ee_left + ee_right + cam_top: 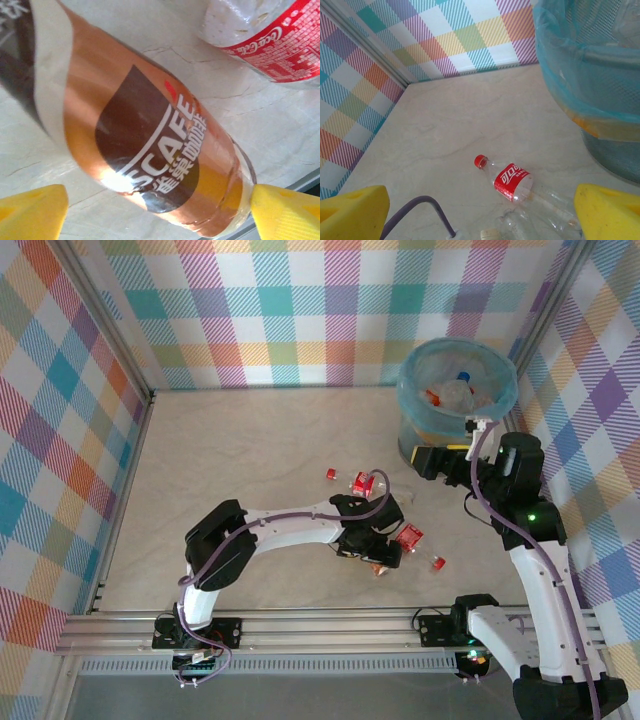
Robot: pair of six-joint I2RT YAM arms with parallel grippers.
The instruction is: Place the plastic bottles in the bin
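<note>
Top external view: the round grey-blue bin with the light-blue plastic liner (408, 400) sits in the far right corner of the pale stone-look worktop (230, 470). A few clear plastic bottles (458, 390) are already lying inside it. More are loose around the middle of the worktop. There's a clear bottle with a red cap and red label (360, 482), and another red-labelled bottle (410, 537) nearer and to the right of it.

The left claw (157, 215) is down low in that cluster. In the left wrist view its yellow fingers (30, 210) are spread wide on either side of a brown-and-orange coffee bottle (150, 140) lying on its side on the worktop. Bare worktop shows between the left finger and the bottle, so it's straddling it, not squeezing. Can't tell if the other finger touches the bottle's end.

The right claw (479, 212) hangs just beside the bin's near left side, gaping wide with nothing in it. Its camera looks out over the red-capped bottle and a purple cable (420, 210).
</note>
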